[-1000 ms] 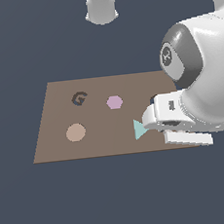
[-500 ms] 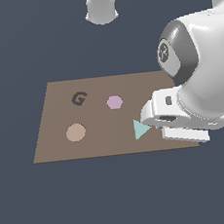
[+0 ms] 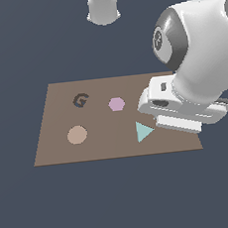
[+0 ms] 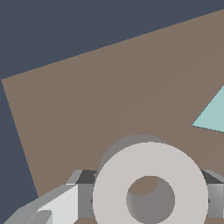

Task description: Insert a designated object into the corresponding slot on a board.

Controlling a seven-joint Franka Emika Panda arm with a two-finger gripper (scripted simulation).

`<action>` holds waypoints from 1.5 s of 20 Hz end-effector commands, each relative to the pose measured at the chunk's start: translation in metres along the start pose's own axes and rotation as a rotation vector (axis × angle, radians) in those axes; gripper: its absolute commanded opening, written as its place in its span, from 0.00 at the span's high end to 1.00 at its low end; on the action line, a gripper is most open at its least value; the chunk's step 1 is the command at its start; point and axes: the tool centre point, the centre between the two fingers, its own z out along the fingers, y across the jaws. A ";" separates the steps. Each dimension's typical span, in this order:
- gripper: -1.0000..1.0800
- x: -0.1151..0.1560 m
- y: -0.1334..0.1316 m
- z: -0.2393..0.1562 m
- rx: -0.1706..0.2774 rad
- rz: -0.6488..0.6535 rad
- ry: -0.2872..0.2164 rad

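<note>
In the wrist view my gripper (image 4: pixel 151 199) is shut on the pale grey-beige ring (image 4: pixel 113 192), which is held flat between the grey fingers (image 4: pixel 83 192) just above the brown board (image 4: pixel 87 100). A darker grey ring outline (image 4: pixel 127 143) with brown showing through the ring's hole lies right under it, slightly offset. I cannot tell whether it is the slot or a shadow. In the exterior view the white hand (image 3: pixel 180 106) hangs over the board's (image 3: pixel 99 142) right end and hides the ring and the slot.
On the board are a dark G recess (image 3: pixel 80 100), a pink hexagon (image 3: pixel 116 104), a tan disc (image 3: pixel 77 135) and a teal triangle (image 3: pixel 144 131), which also shows in the wrist view (image 4: pixel 214 114). The robot's base (image 3: pixel 103 7) stands behind the board.
The hand has shifted slightly toward the exterior view's left and a little higher in the picture, still over the board's right end. The board and its pieces have not moved.
</note>
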 end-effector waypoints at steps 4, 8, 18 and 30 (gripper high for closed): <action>1.00 -0.024 0.011 -0.003 0.001 0.092 0.000; 1.00 -0.038 0.017 -0.004 0.001 0.148 -0.001; 1.00 -0.058 0.021 -0.006 0.001 0.222 -0.001; 0.04 -0.059 0.021 0.004 0.001 0.224 -0.001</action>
